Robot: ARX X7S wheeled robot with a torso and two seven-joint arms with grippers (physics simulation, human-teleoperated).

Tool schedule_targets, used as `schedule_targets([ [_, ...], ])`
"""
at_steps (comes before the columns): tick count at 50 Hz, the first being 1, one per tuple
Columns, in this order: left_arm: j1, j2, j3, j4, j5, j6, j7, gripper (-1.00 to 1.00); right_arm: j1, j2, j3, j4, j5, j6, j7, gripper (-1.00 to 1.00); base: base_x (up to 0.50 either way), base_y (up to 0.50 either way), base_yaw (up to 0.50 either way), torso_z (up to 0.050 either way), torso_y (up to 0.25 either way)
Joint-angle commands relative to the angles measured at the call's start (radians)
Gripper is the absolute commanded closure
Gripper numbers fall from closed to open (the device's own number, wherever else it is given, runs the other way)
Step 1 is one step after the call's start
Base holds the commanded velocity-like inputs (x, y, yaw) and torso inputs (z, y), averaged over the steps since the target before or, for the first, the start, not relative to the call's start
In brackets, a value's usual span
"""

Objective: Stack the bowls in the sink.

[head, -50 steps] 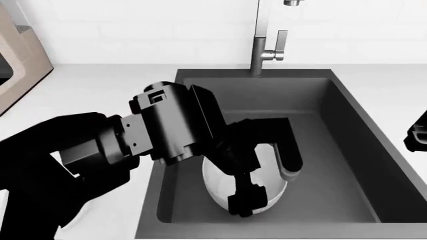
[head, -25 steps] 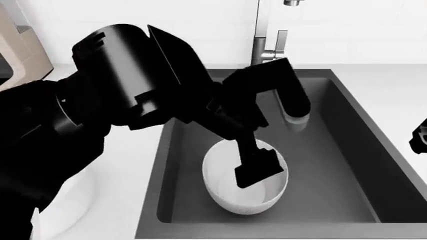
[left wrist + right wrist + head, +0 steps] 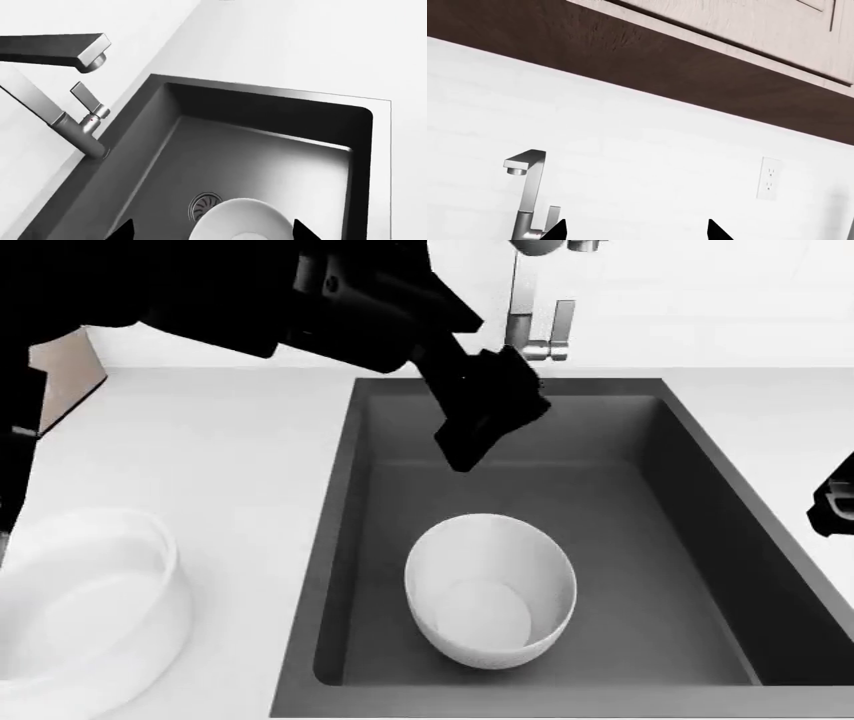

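Bright, even, sharp renders; soft sheen inside sink [image 3: 694, 490].

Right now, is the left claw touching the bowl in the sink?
Apart. The head view shows the left claw raised near the faucet, with bare sink floor between it and the bowl.

Head cam: high, looking forward and down on the sink [image 3: 694, 540], whole basin in frame, faucet [image 3: 527, 335] at its far edge, left arm crossing above it.

Left wrist cam: above the sink [image 3: 267, 150], angled down into the basin, closer than head cam; faucet [image 3: 73, 120] at the basin's rim.

Right wrist cam: faces the backsplash wall behind the faucet [image 3: 527, 200], tilted up to the cabinet underside [image 3: 627, 60]; probably further back.

Overlap: the faucet shows in all three; the basin only in head and left wrist.
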Motion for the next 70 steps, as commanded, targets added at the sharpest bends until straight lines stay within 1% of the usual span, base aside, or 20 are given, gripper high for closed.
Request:
schedule_targets([
  [1,-0.075,-0.061,-0.097,0.003,-0.159,-0.150,-0.188,-1.00,0.018,0.003,-0.014,0.002,0.002,-0.005,0.000,-1.00,0.00,0.00,0.00,0.000,0.000],
  [4,-0.088,-0.095,-0.086,0.032,-0.227,-0.153,-0.242,-1.00,0.014,0.005,-0.009,-0.001,0.006,-0.007,0.001,-1.00,0.00,0.00,0.00,0.000,0.000],
  [6,-0.098,-0.113,-0.077,0.003,-0.312,-0.156,-0.325,-1.00,0.019,0.010,-0.008,-0.002,0.012,-0.011,0.003,-1.00,0.00,0.00,0.00,0.000,0.000],
  [11,-0.130,-0.167,-0.025,-0.093,-0.636,-0.146,-0.584,-1.00,0.024,0.013,-0.010,-0.004,0.016,-0.014,0.006,-1.00,0.00,0.00,0.00,0.000,0.000],
  [12,-0.138,-0.177,-0.011,-0.104,-0.679,-0.142,-0.615,-1.00,0.026,0.014,-0.012,-0.004,0.017,-0.015,0.006,-1.00,0.00,0.00,0.00,0.000,0.000],
  [15,-0.167,-0.216,0.065,-0.152,-0.875,-0.123,-0.736,-1.00,0.043,0.017,-0.025,-0.002,0.019,-0.018,0.008,-1.00,0.00,0.00,0.00,0.000,0.000],
  [19,-0.206,-0.270,0.151,-0.150,-1.041,-0.096,-0.835,-1.00,0.041,0.009,-0.027,-0.002,0.012,-0.017,0.007,-1.00,0.00,0.00,0.00,0.000,0.000],
  [24,-0.265,-0.326,0.238,-0.130,-1.181,-0.076,-0.913,-1.00,0.049,0.001,-0.044,0.000,0.004,-0.013,0.005,-1.00,0.00,0.00,0.00,0.000,0.000],
  [33,-0.406,-0.408,0.369,-0.143,-1.329,-0.092,-0.993,-1.00,0.024,-0.001,-0.010,-0.004,0.005,-0.011,-0.003,-1.00,0.00,0.00,0.00,0.000,0.000],
  [40,-0.453,-0.457,0.457,-0.127,-1.402,-0.107,-1.044,-1.00,-0.002,0.002,0.033,-0.010,0.017,-0.011,-0.006,-1.00,0.00,0.00,0.00,0.000,0.000],
  [45,-0.494,-0.468,0.532,-0.137,-1.494,-0.135,-1.089,-1.00,-0.013,-0.002,0.049,-0.011,0.017,-0.007,-0.007,-1.00,0.00,0.00,0.00,0.000,0.000],
  [50,-0.497,-0.493,0.578,-0.120,-1.655,-0.145,-1.224,-1.00,-0.014,-0.010,0.047,-0.008,0.011,0.000,-0.012,-1.00,0.00,0.00,0.00,0.000,0.000],
  [56,-0.498,-0.516,0.614,-0.117,-1.875,-0.145,-1.433,-1.00,0.005,-0.020,0.015,-0.003,-0.003,0.004,-0.011,-1.00,0.00,0.00,0.00,0.000,0.000],
  [59,-0.499,-0.528,0.628,-0.118,-1.956,-0.146,-1.524,-1.00,0.014,-0.026,0.001,0.001,-0.010,0.007,-0.014,-1.00,0.00,0.00,0.00,0.000,0.000],
  [70,-0.501,-0.588,0.670,-0.092,-1.960,-0.141,-1.576,-1.00,-0.006,-0.057,0.002,0.007,-0.044,0.027,-0.035,-1.00,0.00,0.00,0.00,0.000,0.000],
])
